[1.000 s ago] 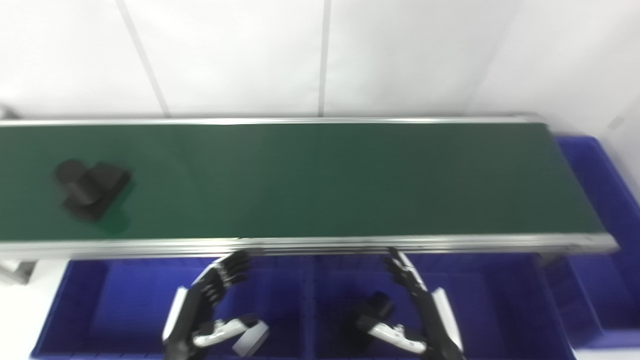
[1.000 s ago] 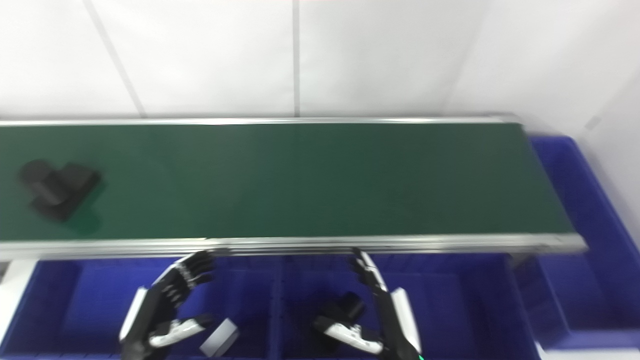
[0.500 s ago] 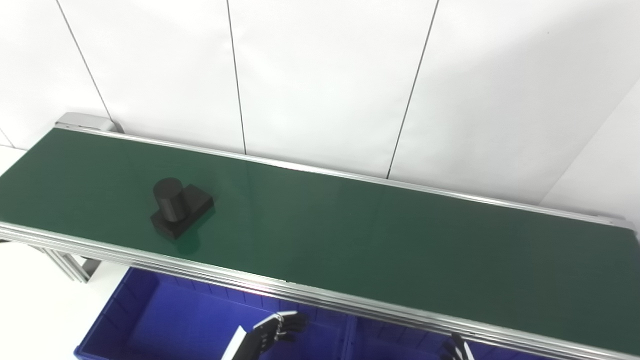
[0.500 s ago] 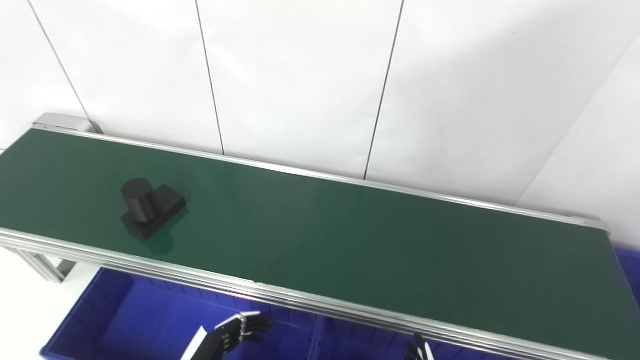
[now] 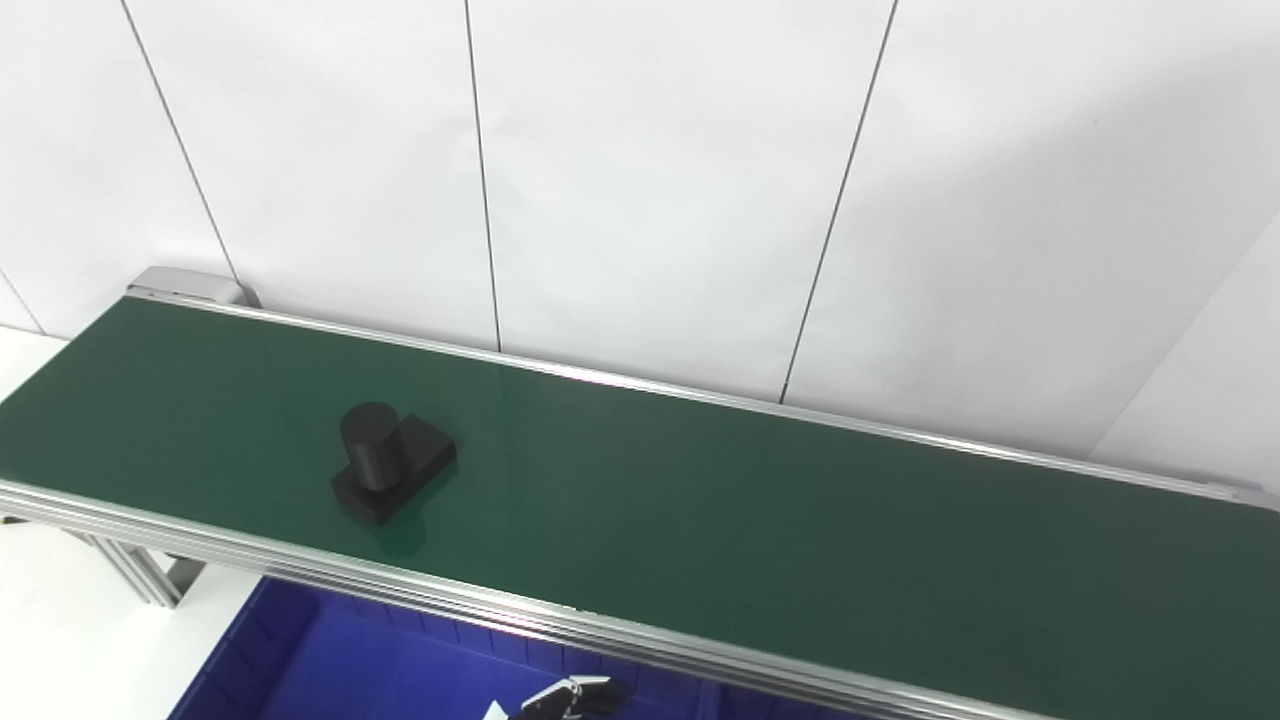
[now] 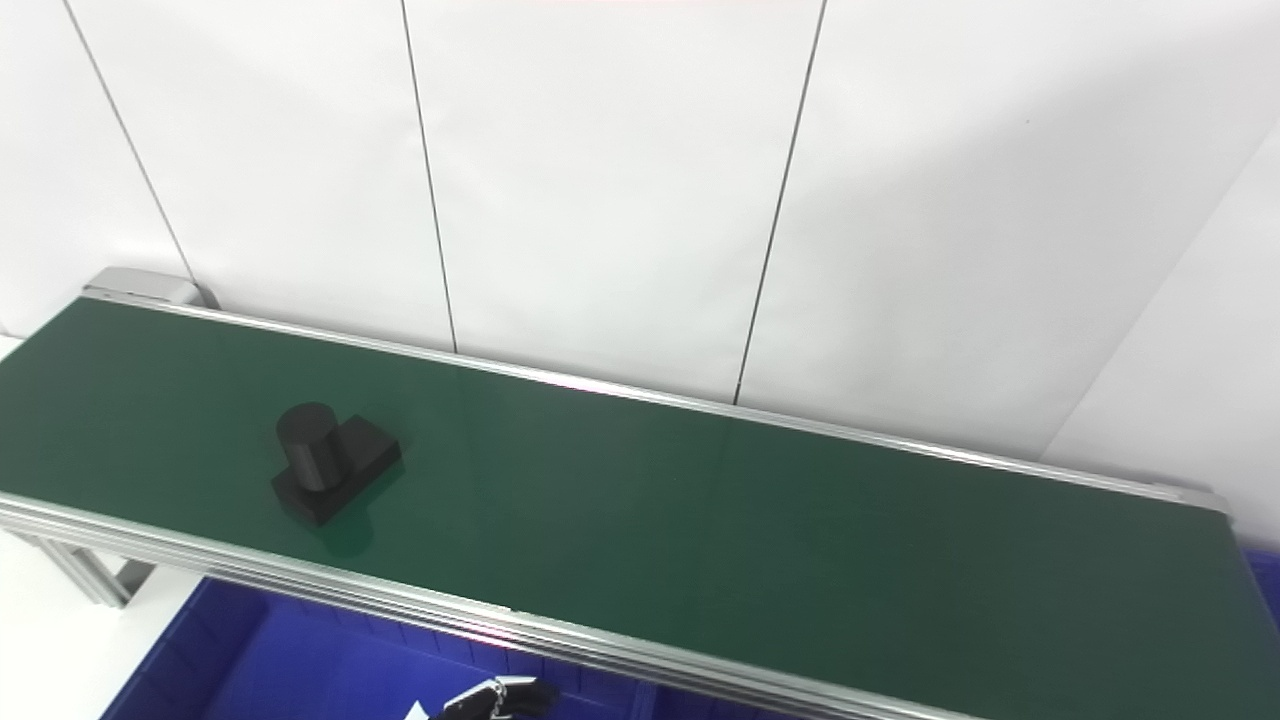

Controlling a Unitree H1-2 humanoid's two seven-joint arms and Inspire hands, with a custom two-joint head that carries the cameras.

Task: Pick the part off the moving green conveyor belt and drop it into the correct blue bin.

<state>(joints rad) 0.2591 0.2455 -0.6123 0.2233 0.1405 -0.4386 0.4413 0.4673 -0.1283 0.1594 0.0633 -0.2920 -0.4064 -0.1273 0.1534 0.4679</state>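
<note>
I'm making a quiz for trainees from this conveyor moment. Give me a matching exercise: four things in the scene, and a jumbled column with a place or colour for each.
Things:
1. black part
2. conveyor belt
3. blue bin
4. left hand

Descriptions:
A. below the belt's near rail, at lower left
B. dark green, running from left to right
C. only fingertips showing at the bottom edge
D. resting on the belt toward its left end

Pairs: 1-D, 2-B, 3-A, 4-C

Both views are bright, evenly lit and sharp, with no motion blur. The white wall [image 5: 660, 180] is near overexposed, with a soft grey shadow across its right side. A faint sheen lies on the green belt [image 5: 760, 520], and the black part [image 5: 390, 465] casts a short shadow toward the near rail.
</note>
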